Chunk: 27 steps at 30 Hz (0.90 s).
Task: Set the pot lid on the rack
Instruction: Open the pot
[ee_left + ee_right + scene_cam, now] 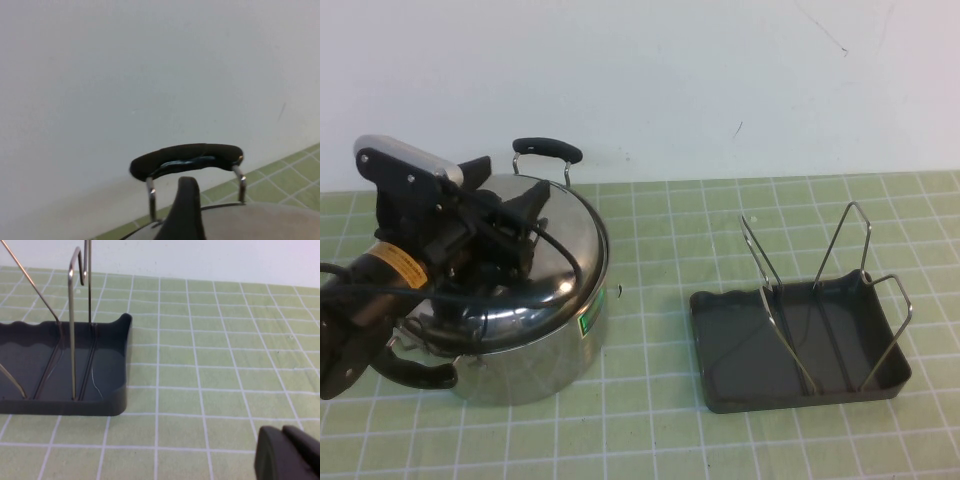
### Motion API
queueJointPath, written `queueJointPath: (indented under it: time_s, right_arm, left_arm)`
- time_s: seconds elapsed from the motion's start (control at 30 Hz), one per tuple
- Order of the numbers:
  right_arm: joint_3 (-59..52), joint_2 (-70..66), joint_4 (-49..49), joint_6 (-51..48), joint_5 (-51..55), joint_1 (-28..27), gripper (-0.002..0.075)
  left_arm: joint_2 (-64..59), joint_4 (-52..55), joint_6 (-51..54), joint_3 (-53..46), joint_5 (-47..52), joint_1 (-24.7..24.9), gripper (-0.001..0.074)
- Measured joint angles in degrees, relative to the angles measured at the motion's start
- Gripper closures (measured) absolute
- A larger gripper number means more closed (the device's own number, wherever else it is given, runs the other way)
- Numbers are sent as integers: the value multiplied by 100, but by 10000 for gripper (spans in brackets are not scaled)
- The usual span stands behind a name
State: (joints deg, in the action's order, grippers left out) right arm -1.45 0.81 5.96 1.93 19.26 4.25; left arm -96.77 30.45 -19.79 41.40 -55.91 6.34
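The pot lid (565, 250), shiny and domed, lies on the steel pot (535, 365) at the left. Its knob is hidden under my left gripper (520, 232), which sits over the lid's centre and is open, one finger on each side. In the left wrist view one finger (185, 212) stands above the lid (260, 222), with the pot's far handle (187, 157) behind. The rack (820, 300), wire loops on a dark grey tray (800, 395), stands at the right and holds nothing. My right gripper (289, 456) is shut, low over the mat beside the tray (65, 405).
The green gridded mat (660, 430) covers the table, and a white wall (720, 80) runs along its far edge. The pot's near handle (415, 372) sticks out at the front left. A stretch of bare mat lies between pot and rack.
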Motion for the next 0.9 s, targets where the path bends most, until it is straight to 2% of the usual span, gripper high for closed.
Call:
queueJointPath:
  time_s: [0.17, 0.23, 0.3, 0.4, 0.73, 0.9]
  right_arm:
    - [0, 0, 0, 0, 0, 0, 727]
    - [0, 0, 0, 0, 0, 0, 727]
    - [0, 0, 0, 0, 0, 0, 727]
    - [0, 0, 0, 0, 0, 0, 727]
    - [0, 0, 33, 0, 0, 0, 727]
    - [0, 0, 28, 15, 0, 0, 727]
  left_arm:
    - [-10, -399, -52, 6, 89, 0, 174]
    - [-10, -401, -164, 6, 104, 0, 202]
    - [-10, -412, -296, 6, 90, 0, 267]
    - [-10, -299, -414, 6, 6, 0, 426]
    - [324, 469, -920, -29, -664, -11, 422]
    - [1095, 1044, -2313, -29, -838, -11, 422]
